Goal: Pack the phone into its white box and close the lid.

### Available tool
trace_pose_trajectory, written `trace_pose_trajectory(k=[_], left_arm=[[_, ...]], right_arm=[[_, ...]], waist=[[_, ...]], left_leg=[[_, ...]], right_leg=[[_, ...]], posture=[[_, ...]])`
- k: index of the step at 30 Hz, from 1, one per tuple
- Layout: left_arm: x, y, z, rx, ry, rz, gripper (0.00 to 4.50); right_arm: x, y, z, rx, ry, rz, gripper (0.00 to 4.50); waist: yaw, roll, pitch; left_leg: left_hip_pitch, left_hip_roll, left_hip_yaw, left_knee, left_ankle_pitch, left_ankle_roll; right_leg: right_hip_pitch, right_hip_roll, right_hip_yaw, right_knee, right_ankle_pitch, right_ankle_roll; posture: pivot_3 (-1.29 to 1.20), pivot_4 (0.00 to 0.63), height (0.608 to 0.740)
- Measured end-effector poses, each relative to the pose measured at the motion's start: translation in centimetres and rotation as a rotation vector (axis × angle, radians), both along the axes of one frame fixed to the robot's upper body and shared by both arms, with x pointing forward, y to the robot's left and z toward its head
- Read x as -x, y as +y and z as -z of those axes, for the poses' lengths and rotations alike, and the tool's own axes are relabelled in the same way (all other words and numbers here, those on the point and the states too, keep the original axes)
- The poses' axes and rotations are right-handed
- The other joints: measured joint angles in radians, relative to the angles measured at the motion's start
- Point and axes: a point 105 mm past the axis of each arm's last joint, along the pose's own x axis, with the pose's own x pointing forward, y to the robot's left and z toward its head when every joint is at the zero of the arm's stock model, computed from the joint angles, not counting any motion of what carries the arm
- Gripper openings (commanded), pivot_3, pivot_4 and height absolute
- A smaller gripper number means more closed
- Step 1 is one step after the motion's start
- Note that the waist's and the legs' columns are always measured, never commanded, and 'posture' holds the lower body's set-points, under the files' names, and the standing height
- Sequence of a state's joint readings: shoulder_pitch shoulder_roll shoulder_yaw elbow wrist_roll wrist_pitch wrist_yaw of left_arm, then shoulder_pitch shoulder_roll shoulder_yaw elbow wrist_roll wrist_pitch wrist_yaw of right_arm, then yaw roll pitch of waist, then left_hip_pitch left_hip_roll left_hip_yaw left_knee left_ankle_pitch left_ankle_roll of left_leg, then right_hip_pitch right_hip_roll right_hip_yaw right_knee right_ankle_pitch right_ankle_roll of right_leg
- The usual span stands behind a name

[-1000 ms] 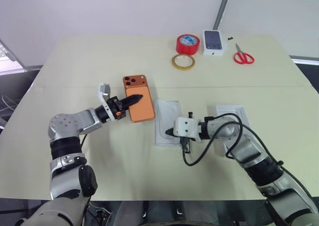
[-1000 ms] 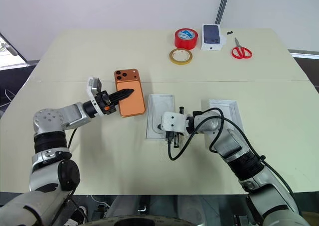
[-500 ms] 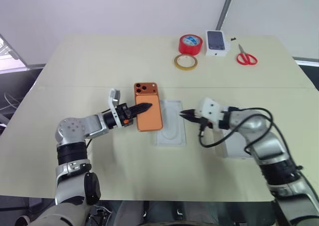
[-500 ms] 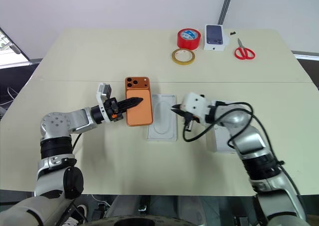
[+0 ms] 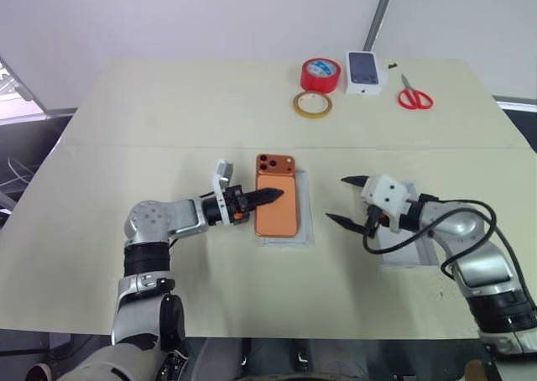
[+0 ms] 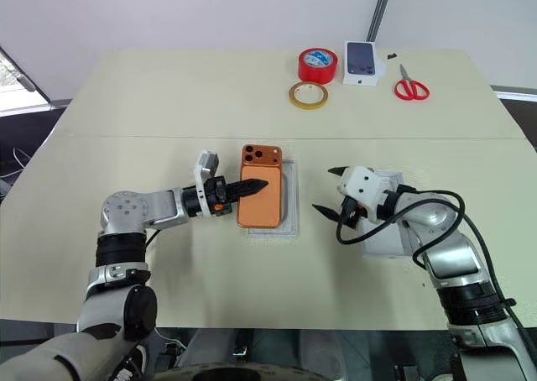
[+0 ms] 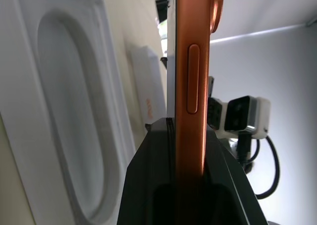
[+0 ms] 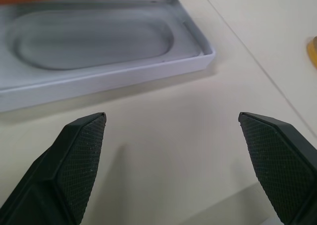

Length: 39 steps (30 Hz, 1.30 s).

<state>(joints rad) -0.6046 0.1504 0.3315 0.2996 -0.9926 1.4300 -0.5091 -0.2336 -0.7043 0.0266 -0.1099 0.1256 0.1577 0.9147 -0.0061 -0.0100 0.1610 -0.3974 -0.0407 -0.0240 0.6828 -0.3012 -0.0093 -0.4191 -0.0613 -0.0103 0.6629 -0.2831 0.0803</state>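
Head views: the left gripper [image 5: 267,198] pinches the orange phone [image 5: 277,196] by its long edge and holds it over the white box [image 5: 304,209], a shallow tray lying on the cream table [image 5: 168,112]. The tray's right rim shows beside the phone. The right gripper [image 5: 344,200] stands just right of the tray, its fingers spread wide, holding nothing. Under the right forearm lies the lid [image 5: 409,251]. At the far edge are a red tape roll [image 5: 317,73], a tan tape ring [image 5: 310,104], a small white box with a phone picture [image 5: 364,70] and red scissors [image 5: 411,96].

Left wrist view: the phone [image 7: 190,76] stands edge-on between the fingers, the tray's oval recess [image 7: 69,116] beside it.

Right wrist view: spread fingertips [image 8: 81,150] frame bare table before the empty tray [image 8: 99,51].
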Motion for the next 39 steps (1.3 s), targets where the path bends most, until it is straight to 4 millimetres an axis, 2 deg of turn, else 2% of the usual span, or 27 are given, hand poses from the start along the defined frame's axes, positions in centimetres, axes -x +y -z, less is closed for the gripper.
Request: trace_pose_trajectory(k=[5, 6, 16, 20, 26, 33, 39], left_arm=[[-0.1, -0.2, -0.1, 0.010, 0.000, 0.005, 4.37], [-0.2, -0.5, -0.4, 0.011, -0.013, 0.010, 4.45], [0.0, -1.3, -0.6, -0.171, -0.012, 0.062, 4.45], [0.0, -1.7, -0.7, -0.284, -0.007, 0.079, 4.45], [-0.1, -1.7, -0.9, -0.322, -0.009, 0.069, 4.45], [-0.4, 0.8, -1.9, -0.427, -0.084, 0.054, 4.45], [-0.3, 1.2, -2.3, -0.450, -0.120, 0.062, 4.45]], right_arm=[[-0.1, -0.5, -0.4, 0.001, -0.009, 0.014, 4.50], [-0.1, -0.4, -0.4, -0.002, -0.010, 0.014, 4.50], [-0.4, 0.7, -0.5, -0.026, -0.031, -0.003, 4.50], [-0.6, 1.5, 0.1, -0.039, -0.023, -0.020, 4.50], [-0.8, 2.0, 0.0, -0.047, -0.033, -0.028, 4.50], [-0.7, 2.4, 0.2, -0.052, -0.027, -0.038, 4.50], [-0.8, 2.9, 0.1, -0.060, -0.033, -0.047, 4.50]], waist=[[-0.004, 0.000, 0.000], [-0.002, 0.000, 0.000], [-0.005, 0.000, 0.000], [-0.004, 0.000, 0.000], [-0.005, 0.000, 0.000], [-0.007, 0.000, 0.000], [-0.003, 0.000, 0.000]], left_leg=[[0.001, 0.000, 0.000, 0.000, 0.000, 0.000], [0.002, 0.000, 0.000, 0.000, 0.000, 0.000], [0.005, 0.000, 0.000, -0.001, 0.000, 0.000], [0.006, 0.000, 0.000, -0.001, 0.000, 0.000], [0.006, 0.000, 0.000, -0.001, 0.000, 0.000], [0.006, 0.000, 0.000, -0.001, 0.000, -0.001], [0.006, 0.000, 0.000, -0.001, 0.000, -0.001]], right_leg=[[0.001, 0.000, 0.000, 0.000, 0.000, 0.000], [0.002, 0.000, 0.000, 0.000, 0.000, 0.000], [0.006, 0.000, 0.000, -0.001, 0.000, 0.000], [0.006, 0.000, 0.000, -0.001, 0.000, 0.000], [0.006, 0.000, 0.000, 0.000, 0.000, 0.000], [0.005, 0.001, 0.000, 0.000, 0.000, 0.000], [0.005, 0.001, 0.000, 0.000, 0.000, 0.000]], posture=[[0.00, 0.150, 0.740], [0.00, 0.150, 0.740], [0.00, 0.150, 0.740], [0.00, 0.150, 0.740], [0.00, 0.150, 0.740], [0.00, 0.150, 0.740], [0.00, 0.150, 0.740]])
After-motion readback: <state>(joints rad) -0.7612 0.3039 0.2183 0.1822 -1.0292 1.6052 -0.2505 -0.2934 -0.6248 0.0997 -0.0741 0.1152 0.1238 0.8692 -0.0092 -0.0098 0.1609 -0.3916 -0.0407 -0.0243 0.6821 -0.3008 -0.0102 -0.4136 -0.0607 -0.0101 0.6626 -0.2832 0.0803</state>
